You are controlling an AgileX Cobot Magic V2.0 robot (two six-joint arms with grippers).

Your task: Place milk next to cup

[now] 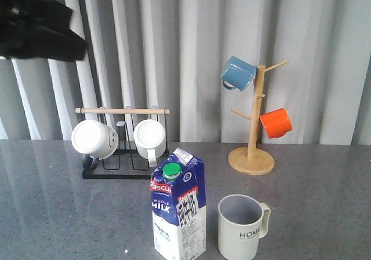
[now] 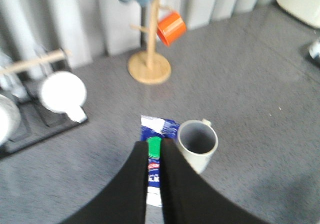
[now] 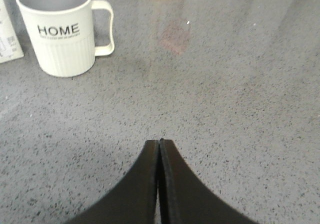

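To the right of the raised left gripper, nearly closed and empty, the milk is seen beside the cup; the right gripper is pressed together.

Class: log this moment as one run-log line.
milk: upright beside cup, apart | left gripper: raised off to the left of milk, nearly closed, holding nothing | right gripper: shut, empty

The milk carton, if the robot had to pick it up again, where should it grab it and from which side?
Probably the flat side panels of the milk carton, below the sloped gable and green cap. Come from the robot's left or from above, since the cup stands close on the carton's other side. The left gripper is raised off to the left of it.
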